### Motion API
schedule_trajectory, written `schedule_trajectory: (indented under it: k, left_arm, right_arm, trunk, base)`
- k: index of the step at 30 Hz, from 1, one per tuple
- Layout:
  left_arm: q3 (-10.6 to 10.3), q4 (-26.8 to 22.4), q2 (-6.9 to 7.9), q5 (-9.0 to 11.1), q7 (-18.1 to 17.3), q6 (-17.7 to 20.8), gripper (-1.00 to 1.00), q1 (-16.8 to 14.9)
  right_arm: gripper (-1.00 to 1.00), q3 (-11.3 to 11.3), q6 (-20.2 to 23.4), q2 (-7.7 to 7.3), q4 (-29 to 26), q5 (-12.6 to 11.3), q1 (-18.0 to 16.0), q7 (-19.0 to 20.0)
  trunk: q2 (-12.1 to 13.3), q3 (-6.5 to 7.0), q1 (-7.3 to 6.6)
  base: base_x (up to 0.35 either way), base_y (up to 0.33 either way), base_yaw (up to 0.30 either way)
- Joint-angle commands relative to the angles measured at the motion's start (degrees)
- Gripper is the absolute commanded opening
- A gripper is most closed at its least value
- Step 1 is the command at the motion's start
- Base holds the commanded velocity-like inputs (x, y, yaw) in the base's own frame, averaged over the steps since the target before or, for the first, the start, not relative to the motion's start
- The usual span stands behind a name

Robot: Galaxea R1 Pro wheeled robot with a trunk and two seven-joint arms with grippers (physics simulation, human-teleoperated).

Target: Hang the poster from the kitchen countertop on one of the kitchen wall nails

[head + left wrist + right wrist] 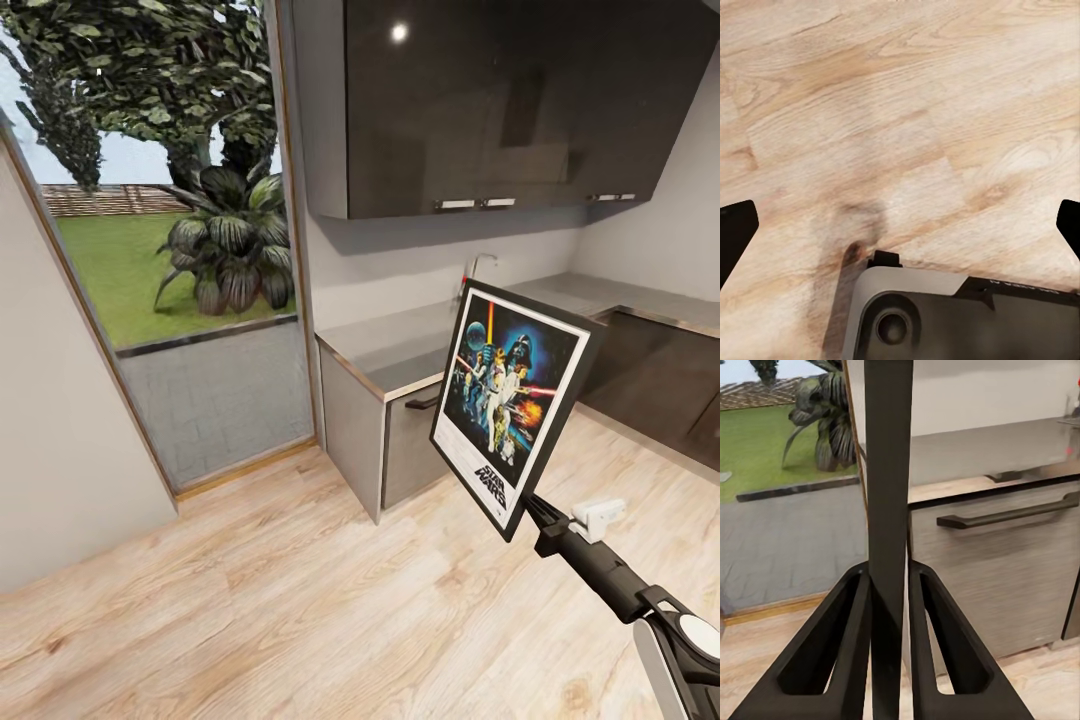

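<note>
The Star Wars poster [513, 400], black-framed with a white border, is held up in the air in front of the counter, tilted slightly. My right gripper [530, 510] is shut on its lower edge. In the right wrist view the poster [888, 510] appears edge-on as a dark upright slab, clamped between the two fingers [851, 645]. The grey kitchen countertop [400, 345] runs behind it, with a chrome tap [478, 262] at the back. My left gripper [900, 225] hangs open over the wooden floor, its dark fingertips [735, 232] at the frame's sides.
Dark glossy wall cabinets [500, 100] hang above the counter. A grey cabinet with a dark handle [1009, 516] stands close ahead. A tall glass door [190, 300] opens onto a garden. The robot's own base [945, 315] shows below the left gripper.
</note>
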Motion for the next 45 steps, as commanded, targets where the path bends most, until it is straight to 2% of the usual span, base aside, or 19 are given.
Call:
schedule_trajectory:
  k: [1, 14, 24, 45]
  left_arm:
    - [0.1, 0.0, -0.02, 0.3, -0.4, 0.0, 1.00, 0.0]
    - [0.0, 0.0, -0.02, 0.3, -0.4, 0.0, 1.00, 0.0]
    - [0.2, 0.0, -0.02, 0.3, -0.4, 0.0, 1.00, 0.0]
    - [0.3, 0.0, -0.02, 0.2, -0.4, 0.0, 1.00, 0.0]
  right_arm:
    - [-1.00, -0.1, 0.6, 0.00, 0.0, -0.8, 0.0, 0.4]
    - [-1.00, -0.1, 0.6, 0.01, -0.3, -0.7, 0.0, 0.4]
    - [-1.00, -0.1, 0.6, 0.01, -0.4, -0.7, 0.0, 0.4]
    - [-1.00, 0.0, 0.6, 0.01, -0.4, -0.8, 0.0, 0.4]
  trunk:
    - [-0.1, -0.11, 0.03]
    - [-0.1, -0.11, 0.03]
    - [-0.1, -0.11, 0.03]
    - [-0.1, -0.11, 0.03]
  base:
    - [0.000, 0.000, 0.008]
    - [0.000, 0.005, 0.223]
    - [0.000, 0.239, 0.259]
    - [0.000, 0.294, 0.013]
